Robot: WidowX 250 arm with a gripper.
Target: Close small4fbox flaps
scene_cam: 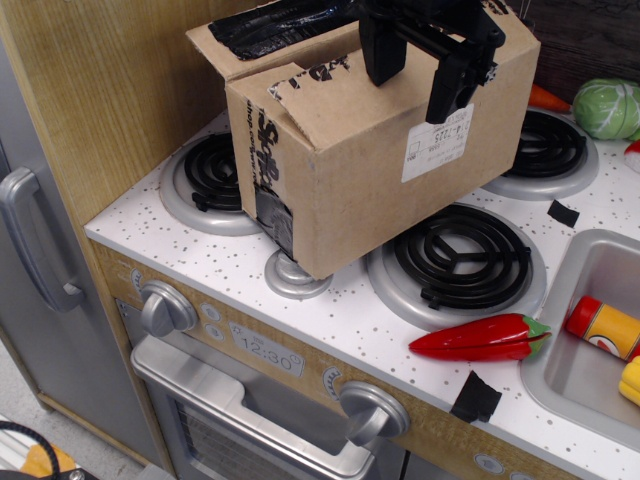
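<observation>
The small4fbox (350, 190) is a brown cardboard box standing on the toy stove between the burners, with black lettering and black tape on its left side and a white label (437, 145) on its front. Its front flap (330, 100), with a torn, black-marked edge, lies folded down over the opening. The flap with black tape (270, 25) sticks up at the back left. My black gripper (412, 78) is above the box's top at the front flap, its two fingers spread apart with nothing between them. The other flaps are hidden behind the gripper.
Four coil burners surround the box, the nearest at the front right (460, 255). A red chili pepper (480, 337) lies near the front edge. A sink (560, 350) at the right holds a bottle toy (605, 328). A green cabbage (607, 108) sits at the back right. A wooden wall (110, 90) rises at the left.
</observation>
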